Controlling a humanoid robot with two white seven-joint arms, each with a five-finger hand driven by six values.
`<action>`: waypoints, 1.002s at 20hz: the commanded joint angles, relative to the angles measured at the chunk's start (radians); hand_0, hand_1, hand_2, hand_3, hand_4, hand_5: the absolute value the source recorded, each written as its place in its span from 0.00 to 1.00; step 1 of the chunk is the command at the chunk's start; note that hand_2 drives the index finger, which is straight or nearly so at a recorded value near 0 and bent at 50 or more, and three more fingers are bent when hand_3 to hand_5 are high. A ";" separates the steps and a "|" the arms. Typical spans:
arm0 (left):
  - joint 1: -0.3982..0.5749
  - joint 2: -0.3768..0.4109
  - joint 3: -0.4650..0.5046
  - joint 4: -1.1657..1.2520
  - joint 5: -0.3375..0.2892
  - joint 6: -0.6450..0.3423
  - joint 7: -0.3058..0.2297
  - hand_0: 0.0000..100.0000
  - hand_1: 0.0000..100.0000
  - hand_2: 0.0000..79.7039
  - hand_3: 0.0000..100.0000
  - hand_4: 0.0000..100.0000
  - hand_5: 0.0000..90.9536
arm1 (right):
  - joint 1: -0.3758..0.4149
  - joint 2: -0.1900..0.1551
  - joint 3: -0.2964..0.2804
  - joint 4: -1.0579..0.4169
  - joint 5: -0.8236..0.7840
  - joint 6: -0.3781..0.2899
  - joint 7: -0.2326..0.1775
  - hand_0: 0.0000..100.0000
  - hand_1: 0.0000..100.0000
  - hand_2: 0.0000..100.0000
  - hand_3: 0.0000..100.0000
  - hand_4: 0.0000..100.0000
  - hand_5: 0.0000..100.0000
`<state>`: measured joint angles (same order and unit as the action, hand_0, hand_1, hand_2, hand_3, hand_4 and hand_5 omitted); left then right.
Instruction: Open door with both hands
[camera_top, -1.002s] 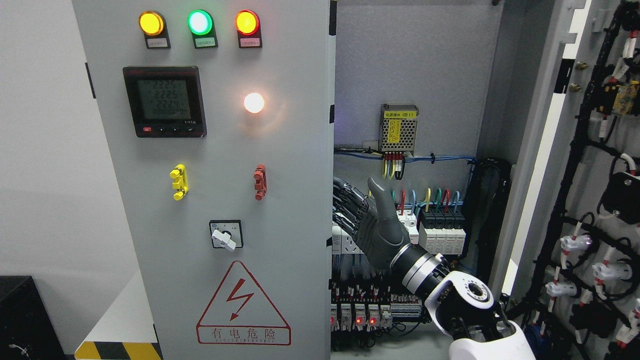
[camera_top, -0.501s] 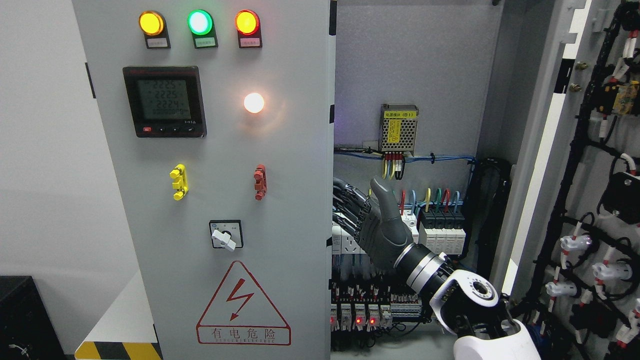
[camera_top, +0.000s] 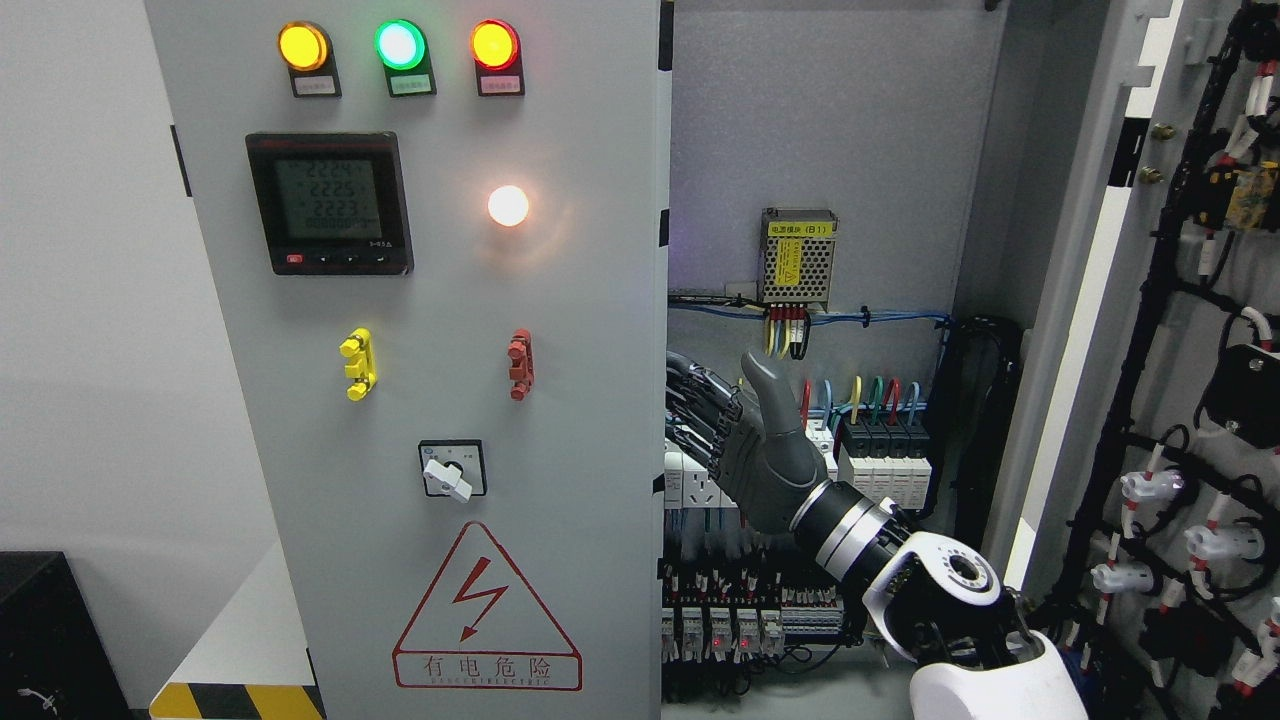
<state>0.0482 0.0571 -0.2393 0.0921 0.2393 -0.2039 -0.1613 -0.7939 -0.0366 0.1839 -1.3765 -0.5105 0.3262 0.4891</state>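
The grey left door (camera_top: 570, 300) of the electrical cabinet stands nearly closed, carrying four lamps, a meter and a rotary switch. The right door (camera_top: 1190, 420) is swung wide open at the far right, its wired inner face showing. My right hand (camera_top: 725, 420) comes up from the lower right and sits at the left door's free edge inside the cabinet. Its fingers (camera_top: 695, 400) stretch left, their tips hidden behind that edge. The thumb (camera_top: 772, 400) points straight up and touches nothing. My left arm does not show.
Inside the cabinet (camera_top: 830, 130), a power supply (camera_top: 797, 258), coloured wires and rows of breakers (camera_top: 880, 470) sit right behind my hand. A yellow handle (camera_top: 357, 364) and a red handle (camera_top: 519, 364) stick out of the left door. A black box (camera_top: 45, 640) stands at the lower left.
My right forearm and wrist have shifted slightly right and up, with the hand staying at the door edge. The left door has not visibly moved.
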 joint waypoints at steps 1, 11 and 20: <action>0.001 -0.002 0.000 0.000 0.000 0.000 0.000 0.00 0.00 0.00 0.00 0.00 0.00 | -0.008 -0.002 0.003 0.013 0.000 0.001 0.019 0.00 0.00 0.00 0.00 0.00 0.00; 0.001 -0.002 0.000 0.001 0.000 0.000 0.000 0.00 0.00 0.00 0.00 0.00 0.00 | -0.019 -0.002 0.000 0.022 -0.002 0.042 0.060 0.00 0.00 0.00 0.00 0.00 0.00; -0.001 -0.003 0.000 0.000 0.000 0.000 0.002 0.00 0.00 0.00 0.00 0.00 0.00 | -0.031 -0.002 -0.003 0.022 -0.003 0.042 0.100 0.00 0.00 0.00 0.00 0.00 0.00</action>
<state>0.0491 0.0547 -0.2393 0.0922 0.2393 -0.2039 -0.1613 -0.8201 -0.0387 0.1824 -1.3585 -0.5132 0.3690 0.5697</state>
